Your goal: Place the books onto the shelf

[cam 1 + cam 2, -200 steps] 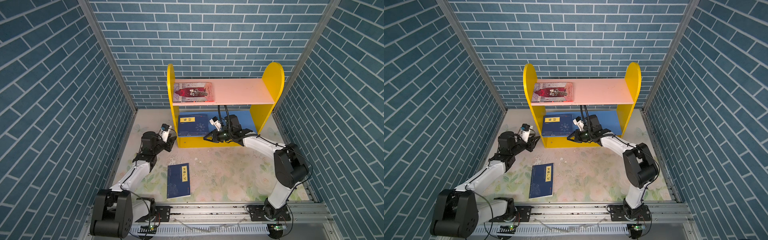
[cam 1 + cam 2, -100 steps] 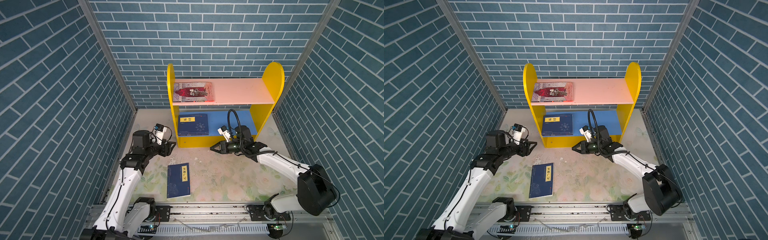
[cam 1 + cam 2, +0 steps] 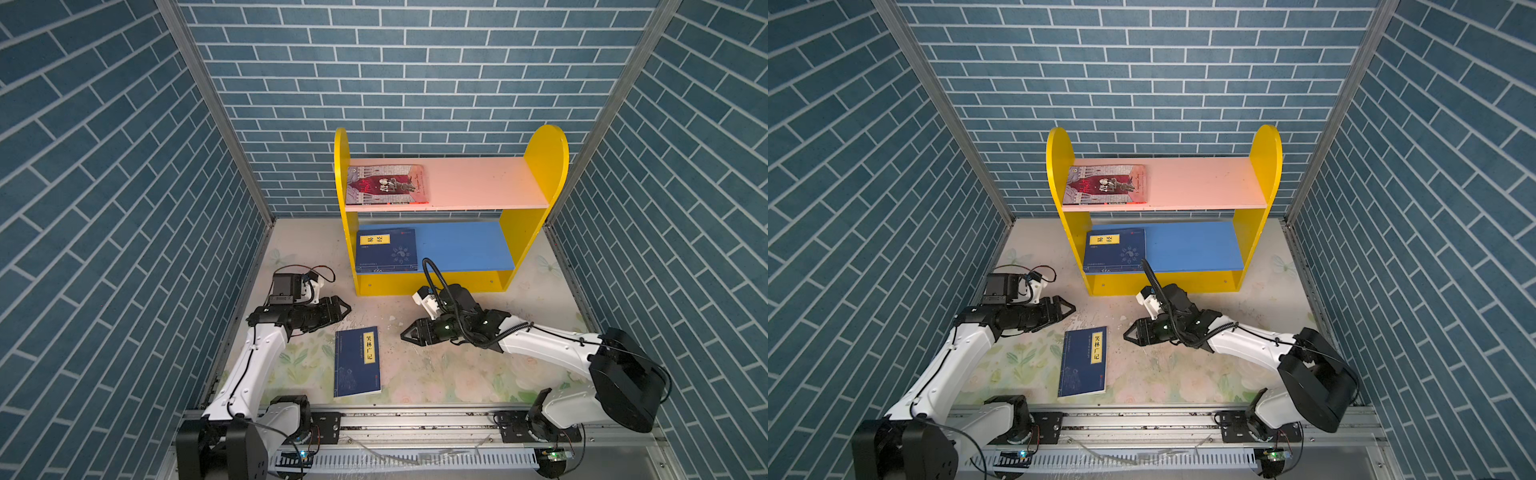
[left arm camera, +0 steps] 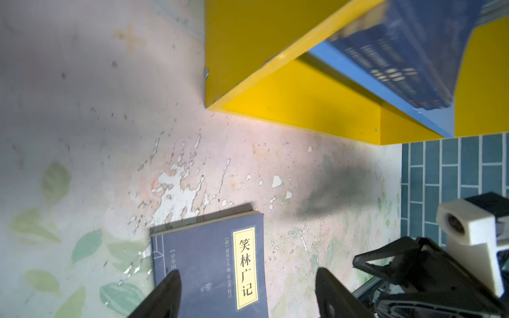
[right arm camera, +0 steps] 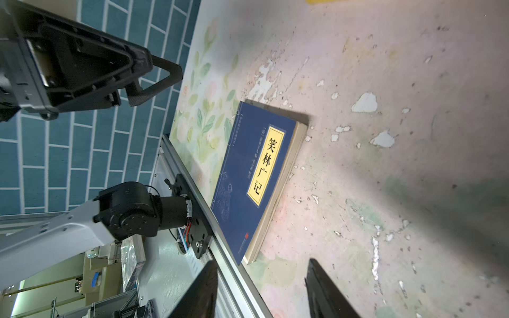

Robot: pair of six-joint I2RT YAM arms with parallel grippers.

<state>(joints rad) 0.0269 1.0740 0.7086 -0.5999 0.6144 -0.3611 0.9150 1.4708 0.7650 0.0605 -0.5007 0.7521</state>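
On the worn floral table mat [image 3: 457, 374], in front of the shelf [image 3: 544, 174], one navy blue paperback [image 3: 357, 360] lies flat, cover up, its yellow title label toward the right edge of the cover in both top views. It is touched by neither arm. The left wrist view shows the same book [image 4: 212, 264] close below the left gripper [image 4: 248, 294], whose two dark fingers stand wide apart with nothing between them. The right wrist view shows the book [image 5: 256, 176] ahead of the right gripper [image 5: 261, 289], whose fingers are likewise parted and hold nothing.

In both top views the left gripper [image 3: 341, 309] hovers just beyond the book's far left corner, pointing right toward the shelf's base. The right gripper [image 3: 409, 333] points left, near the book's upper right corner but clear of it.

Shelf contents: a grey-and-dark-red illustrated book [image 3: 385, 185] lies flat at the left end of the pink upper board [image 3: 478, 183]. A navy blue book with a yellow label [image 3: 387, 249] lies flat at the left end of the blue lower board [image 3: 461, 245] (the left wrist view suggests a stack there, though blur prevents a count). The rest of each board is bare. Both yellow side panels stand upright against the blue brick-pattern back wall [image 3: 415, 75].
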